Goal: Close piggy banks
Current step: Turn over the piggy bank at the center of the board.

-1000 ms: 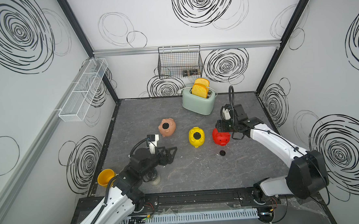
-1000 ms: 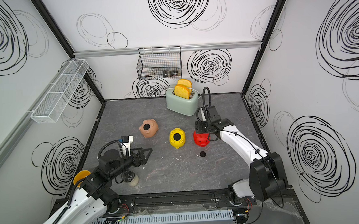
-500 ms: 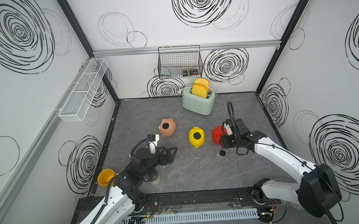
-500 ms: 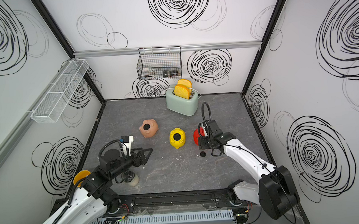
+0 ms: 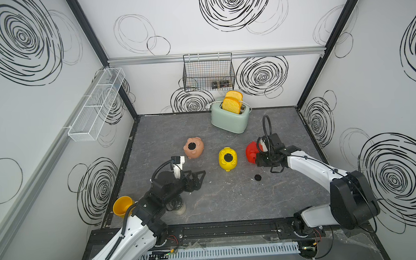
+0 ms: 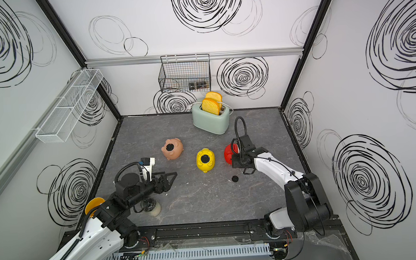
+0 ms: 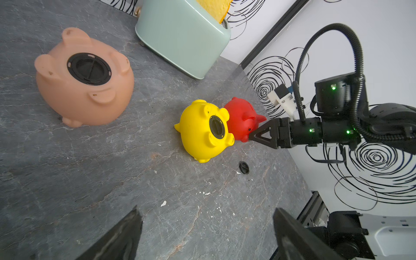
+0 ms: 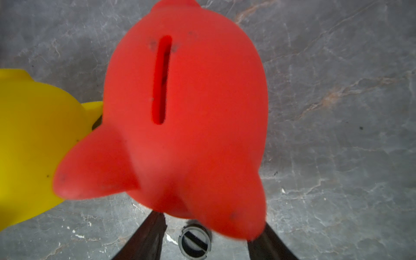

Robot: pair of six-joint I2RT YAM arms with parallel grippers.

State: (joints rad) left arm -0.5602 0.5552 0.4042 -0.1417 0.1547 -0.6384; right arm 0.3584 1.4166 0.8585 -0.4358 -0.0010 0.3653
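Red rounded plastic piggy bank (image 8: 202,101) is sitting snout-first between the jaws of the right gripper (image 8: 212,225); grip unclear. Left gripper (image 7: 207,210) is hovering wide open, empty.

Pink pig (image 6: 172,149) and yellow pig (image 6: 205,160) lie belly-up mid-counter (image 6: 206,204), each with a black disc in its belly. The red pig (image 6: 227,152) is just right of the yellow one, with the right hand (image 6: 235,159) against it. A loose black plug (image 6: 234,178) lies a bit nearer. The left hand (image 6: 171,177) hangs near-left, well apart.
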